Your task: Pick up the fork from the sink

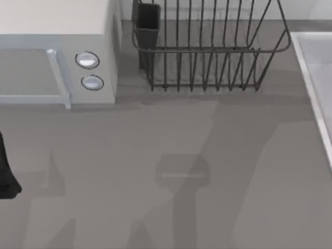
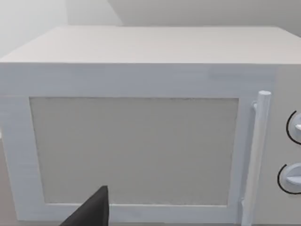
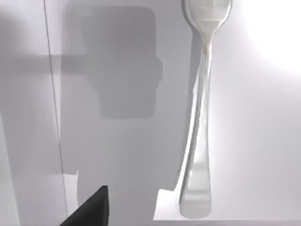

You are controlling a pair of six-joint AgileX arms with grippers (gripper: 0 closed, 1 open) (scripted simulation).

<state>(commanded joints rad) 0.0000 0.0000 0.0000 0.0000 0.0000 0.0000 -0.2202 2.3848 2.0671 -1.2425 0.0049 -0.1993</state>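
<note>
Looking down from your right wrist, the shiny silver metal fork [image 3: 201,117] lies in the pale grey-white sink [image 3: 117,141]; tool states cannot be told; no writing reads.

Fork [image 3: 201,117]: shiny silver metal, slim handle widening to rounded end. Lies flat on pale sink floor, head cut off by frame edge in right wrist view, tines not visible. Sink [image 1: 311,62]: light grey-white basin, pale raised rim, at table's right edge, partly in view.
</note>
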